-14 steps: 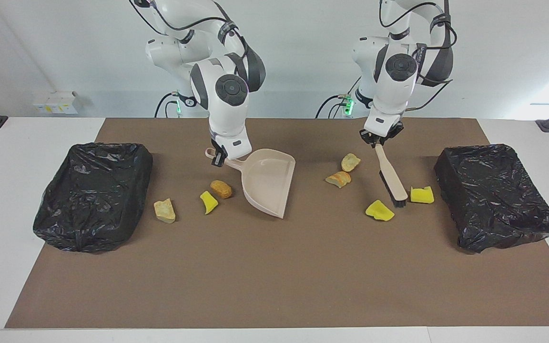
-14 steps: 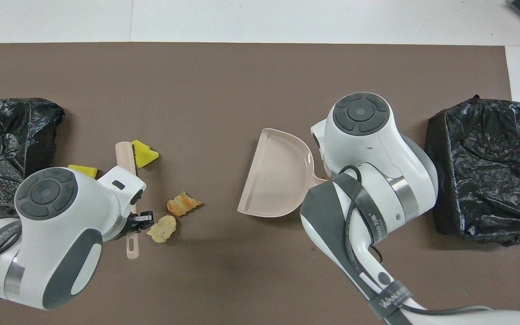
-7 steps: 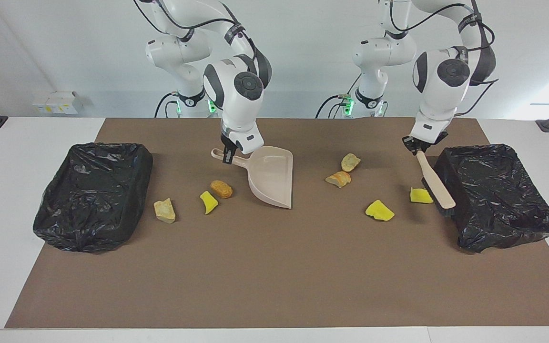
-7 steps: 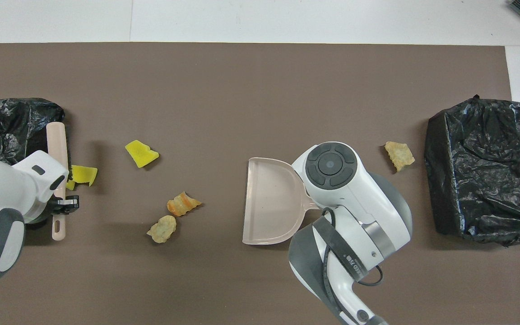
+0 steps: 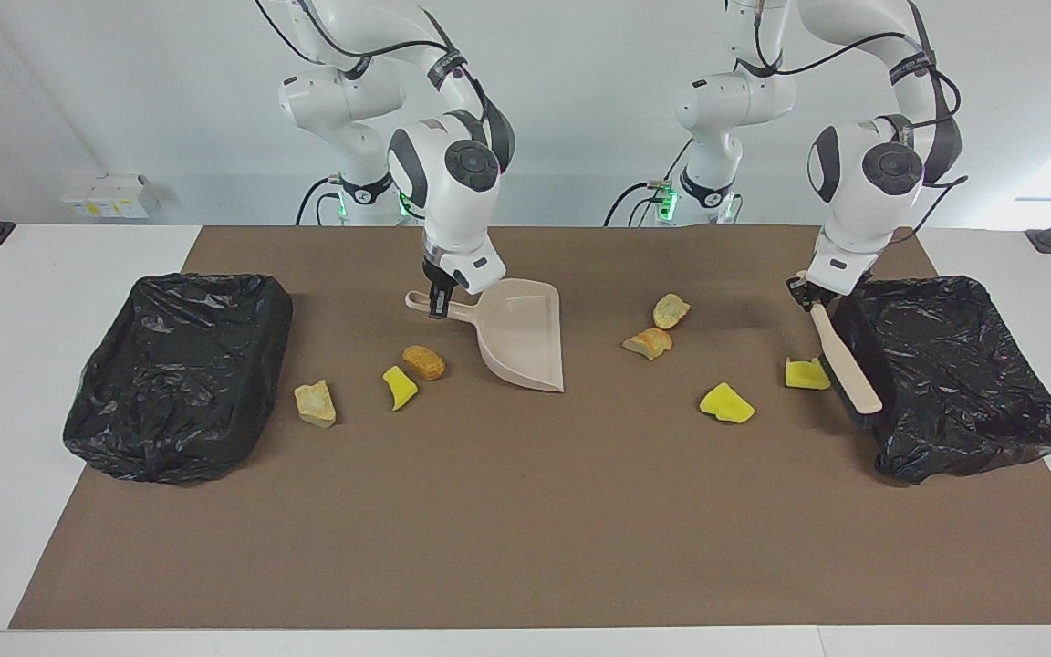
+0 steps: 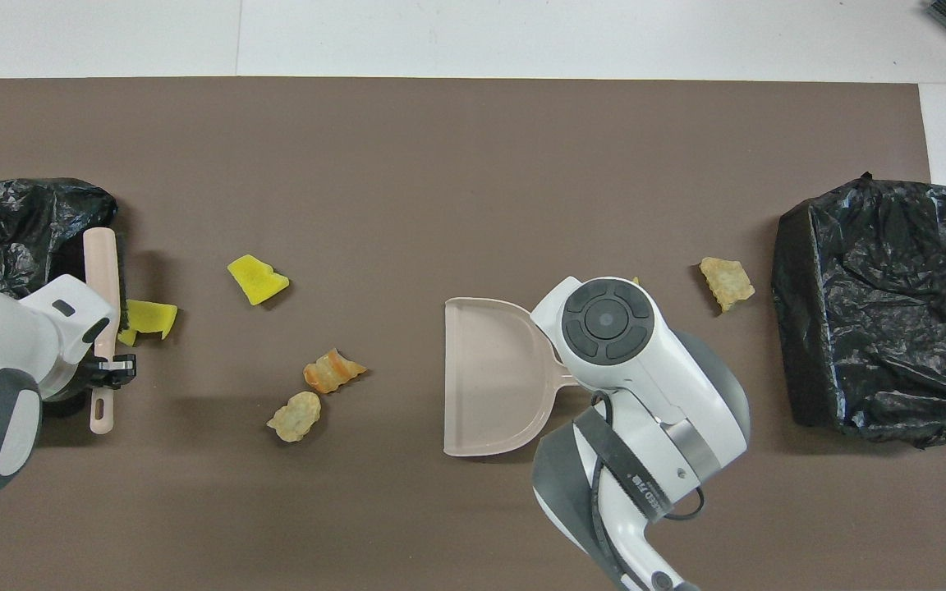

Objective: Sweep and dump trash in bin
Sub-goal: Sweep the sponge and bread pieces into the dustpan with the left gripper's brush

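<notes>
Facing view: my right gripper [image 5: 439, 303] clamps the dustpan [image 5: 522, 339] by its handle, mouth toward the left arm's end, ready to receive. My left gripper [image 5: 806, 297] clamps the brush [image 5: 843, 358], bristles beside 1 yellow piece of trash [image 5: 806, 375] next to the bin [image 5: 954, 374]. I count 7 pieces on the mat [image 5: 525, 511], none collected.

Overhead view: the brush [image 6: 103, 279] stands between bin [image 6: 21, 234] and yellow piece [image 6: 149, 318], placed to push it toward the dustpan [image 6: 493, 373].

Brown mat [image 5: 525, 511] — black boxes [image 5: 106, 196]
</notes>
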Controlling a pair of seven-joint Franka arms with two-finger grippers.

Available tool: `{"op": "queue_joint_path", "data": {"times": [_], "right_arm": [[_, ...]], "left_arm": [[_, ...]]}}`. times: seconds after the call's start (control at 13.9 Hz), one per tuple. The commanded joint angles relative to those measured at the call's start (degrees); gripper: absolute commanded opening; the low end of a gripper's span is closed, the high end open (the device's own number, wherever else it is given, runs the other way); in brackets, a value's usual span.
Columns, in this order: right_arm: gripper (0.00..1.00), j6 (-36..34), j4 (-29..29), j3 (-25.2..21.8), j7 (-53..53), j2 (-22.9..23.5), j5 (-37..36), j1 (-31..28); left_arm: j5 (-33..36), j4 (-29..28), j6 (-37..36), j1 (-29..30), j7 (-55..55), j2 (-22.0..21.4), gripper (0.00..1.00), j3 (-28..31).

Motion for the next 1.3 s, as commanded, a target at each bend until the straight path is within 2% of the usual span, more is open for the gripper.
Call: {"op": "queue_joint_path", "data": {"times": [0.0, 0.43, 0.72, 1.01, 1.22], "right_arm": [[0.00, 1.7, -2.1, 0.3, -2.3, -1.4, -1.0, -0.4], [0.00, 3.1, -2.1, 0.3, -2.0, -0.9, -1.0, -0.4], [0.00, 4.0, -2.2, 0.3, -1.9, -0.8, -0.9, -0.4], [0.00, 4.8, -2.2, 0.3, -1.2, -0.1, -0.9, 0.1], [0.00, 5.0, -2.2, 0.3, -0.8, 0.0, -0.8, 0.2]], "left_arm": [[1.2, -1.1, 2.6, 2.0, 1.7, 1.0, 0.00, -0.6], [0.5, -3.2, 1.6, 0.3, 2.6, 0.3, 0.00, -1.0], [-5.2, -3.1, -0.1, -8.0, 1.1, 0.1, 0.00, -1.0], [-5.6, -3.0, -0.4, -11.9, 2.0, 0.1, 0.00, -1.2], [-10.9, -2.7, -2.6, -16.1, 1.9, -0.1, 0.00, -1.2]]}}
